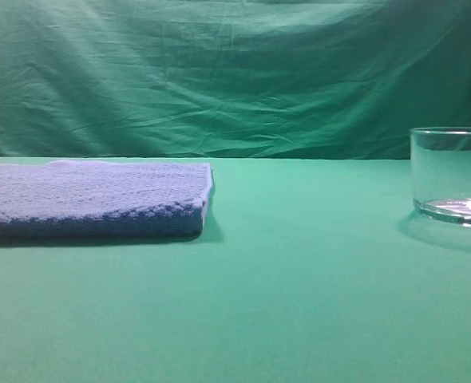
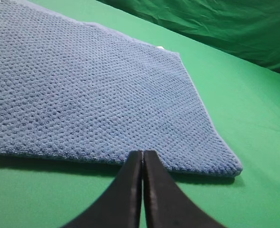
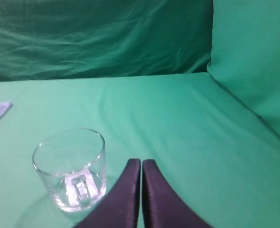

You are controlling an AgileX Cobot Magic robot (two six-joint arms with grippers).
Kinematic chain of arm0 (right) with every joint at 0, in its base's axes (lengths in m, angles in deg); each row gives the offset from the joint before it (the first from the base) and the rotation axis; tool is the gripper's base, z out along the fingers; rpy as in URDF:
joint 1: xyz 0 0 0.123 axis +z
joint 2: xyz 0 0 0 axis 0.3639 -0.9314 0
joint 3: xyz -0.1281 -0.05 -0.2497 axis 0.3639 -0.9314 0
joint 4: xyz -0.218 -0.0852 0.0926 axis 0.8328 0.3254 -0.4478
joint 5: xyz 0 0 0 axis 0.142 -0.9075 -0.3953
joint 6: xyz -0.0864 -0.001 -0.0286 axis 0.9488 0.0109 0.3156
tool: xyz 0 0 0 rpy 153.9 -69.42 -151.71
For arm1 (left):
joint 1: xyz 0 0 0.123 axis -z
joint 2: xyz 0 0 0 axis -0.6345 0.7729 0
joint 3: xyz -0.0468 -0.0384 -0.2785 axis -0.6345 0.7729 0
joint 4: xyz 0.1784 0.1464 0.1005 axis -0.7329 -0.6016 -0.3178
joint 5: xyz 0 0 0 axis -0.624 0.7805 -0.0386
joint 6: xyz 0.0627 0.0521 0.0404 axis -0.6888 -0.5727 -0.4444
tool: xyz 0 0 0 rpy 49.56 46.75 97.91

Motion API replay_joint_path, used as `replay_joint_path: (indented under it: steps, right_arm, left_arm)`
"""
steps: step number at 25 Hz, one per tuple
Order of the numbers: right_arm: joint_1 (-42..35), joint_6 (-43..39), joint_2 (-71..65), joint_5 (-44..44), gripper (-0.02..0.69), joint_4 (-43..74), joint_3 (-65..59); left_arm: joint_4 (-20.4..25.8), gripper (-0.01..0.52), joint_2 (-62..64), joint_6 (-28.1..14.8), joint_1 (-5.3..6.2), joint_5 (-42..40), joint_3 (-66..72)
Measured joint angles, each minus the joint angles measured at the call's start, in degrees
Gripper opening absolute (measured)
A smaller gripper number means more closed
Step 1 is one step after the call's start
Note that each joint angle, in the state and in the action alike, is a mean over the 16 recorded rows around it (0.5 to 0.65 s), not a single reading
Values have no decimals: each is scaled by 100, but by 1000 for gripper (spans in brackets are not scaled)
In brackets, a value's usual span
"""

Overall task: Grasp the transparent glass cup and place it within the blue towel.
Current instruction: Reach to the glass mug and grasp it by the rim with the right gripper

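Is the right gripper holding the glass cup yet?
No. The right gripper is shut on nothing, with the glass cup standing apart to its left.

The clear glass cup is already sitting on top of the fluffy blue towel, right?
No. The clear glass cup stands on the green cloth, well apart from the folded blue towel, as the exterior high view shows.

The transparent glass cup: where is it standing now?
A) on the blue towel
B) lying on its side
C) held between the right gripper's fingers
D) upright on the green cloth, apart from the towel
D: the transparent glass cup stands upright on the green cloth, far from the blue towel; the right gripper is shut beside it.
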Motion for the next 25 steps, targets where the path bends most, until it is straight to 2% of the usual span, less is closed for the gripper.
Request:
replay_joint_path:
  steps: [7,21,25]
  right_arm:
    - [124,388,-984,-740,0,-221,874]
    - [240,1188,-4049,-2771,0,-222,2598]
    - [312,1454,-4844,-3283,25,-206,3056]
  left_arm:
    - [0,0,0,0,0,0,0]
    - [0,0,0,0,0,0,0]
    - [0,0,0,0,0,0,0]
